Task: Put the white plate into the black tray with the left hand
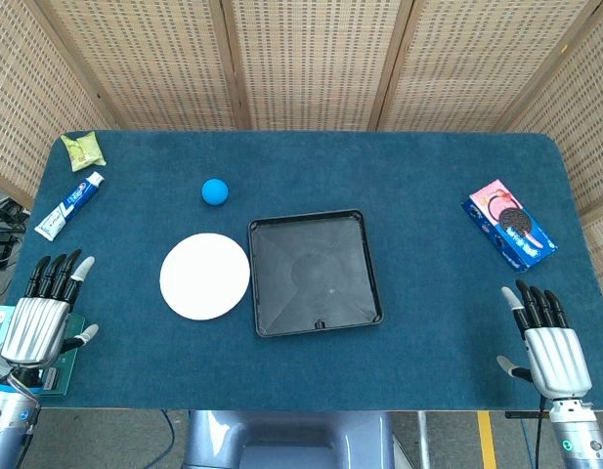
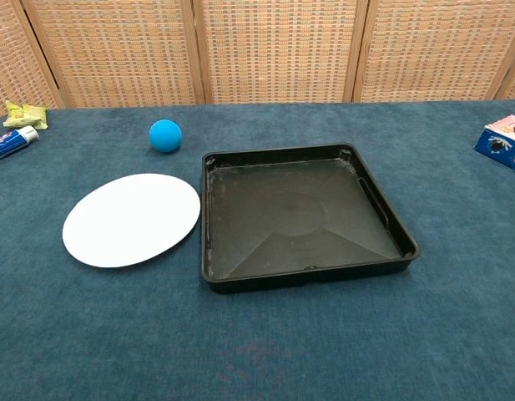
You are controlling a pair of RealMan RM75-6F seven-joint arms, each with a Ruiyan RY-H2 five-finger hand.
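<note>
The white plate (image 1: 205, 276) (image 2: 131, 219) lies flat on the blue table, just left of the black tray (image 1: 314, 273) (image 2: 300, 215), which is empty. My left hand (image 1: 45, 315) rests at the table's near left corner, fingers spread and holding nothing, well left of the plate. Over at the near right corner sits my right hand (image 1: 550, 343), likewise open with nothing in it. Neither hand shows in the chest view.
A blue ball (image 1: 215, 191) (image 2: 165, 135) sits behind the plate. A toothpaste tube (image 1: 70, 204) (image 2: 12, 144) and a green snack packet (image 1: 84, 149) (image 2: 25, 114) lie far left. A cookie box (image 1: 509, 223) (image 2: 504, 143) lies at the right.
</note>
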